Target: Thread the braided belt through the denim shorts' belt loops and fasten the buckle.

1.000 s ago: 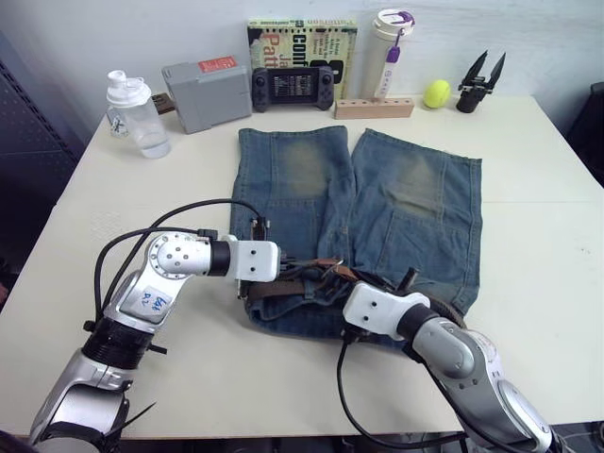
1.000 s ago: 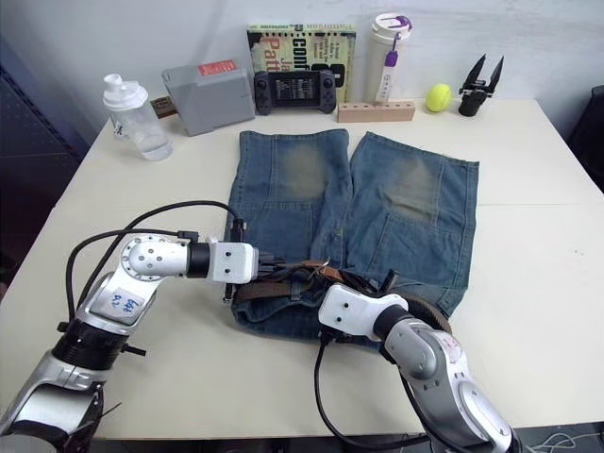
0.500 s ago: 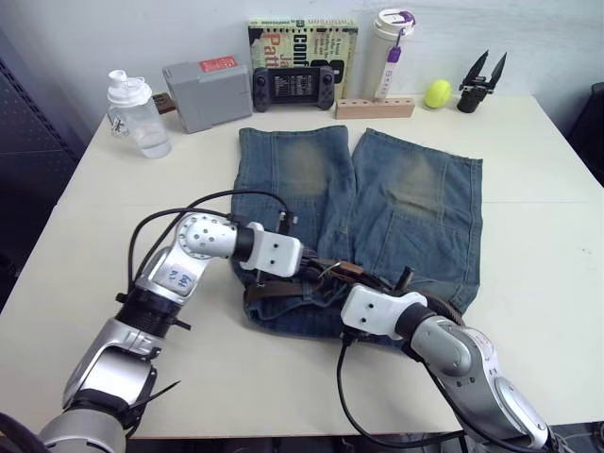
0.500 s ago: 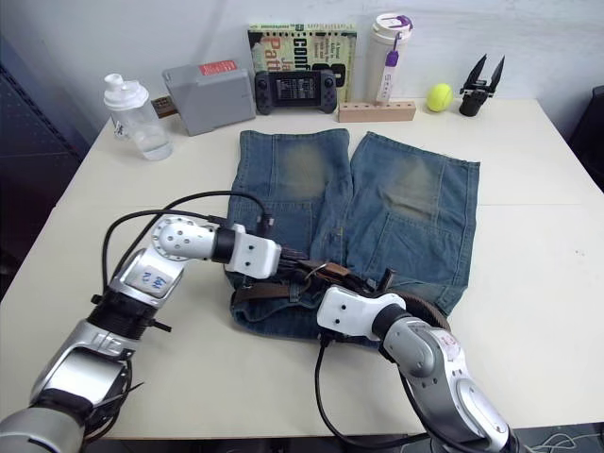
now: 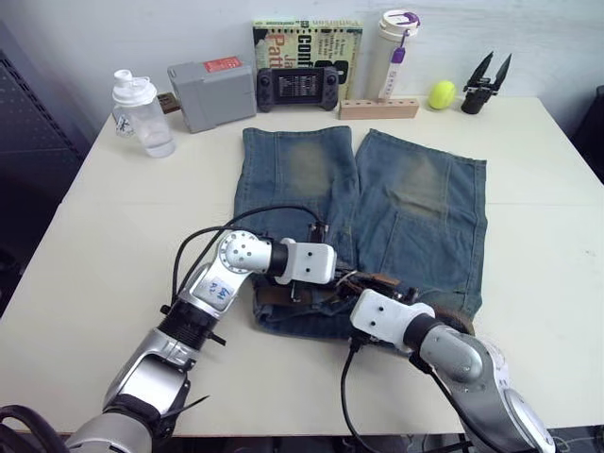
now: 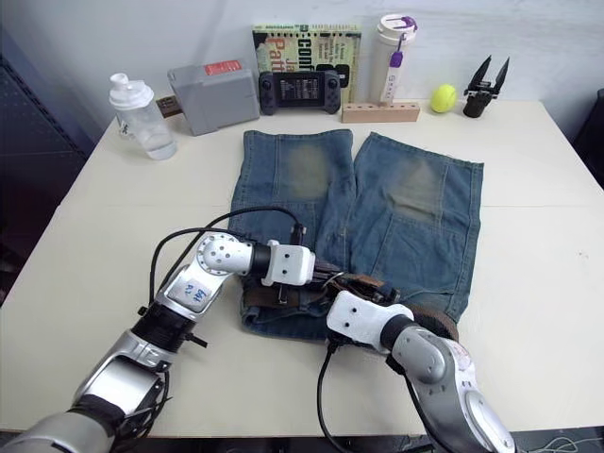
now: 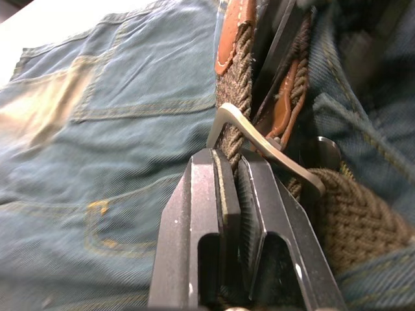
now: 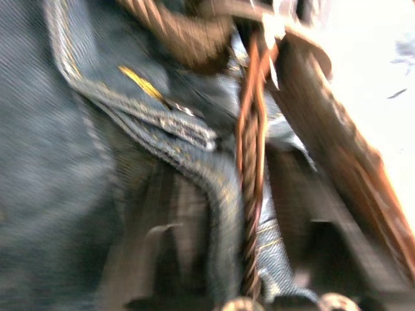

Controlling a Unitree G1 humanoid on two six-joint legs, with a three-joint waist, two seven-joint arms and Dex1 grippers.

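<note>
Along the waistband of the denim shorts [image 5: 377, 203], the left gripper [image 7: 235, 170] is pinching the braided belt [image 7: 353, 217] just behind the buckle [image 7: 259, 139], strap running crosswise, while the right gripper is partly open, though whether its finger spread is changing is unreadable.

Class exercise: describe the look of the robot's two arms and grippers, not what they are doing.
Both arms are silver metal with rounded joints, white blocky wrist housings and loose black cables. The left arm carries a blue handwritten label. The left gripper has flat black fingers with ribbed inner pads. The right arm looks alike.

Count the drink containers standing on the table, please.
2: a clear plastic bottle with white cap at the far left corner, and a white tumbler with purple lid at the far edge beside the book.
</note>
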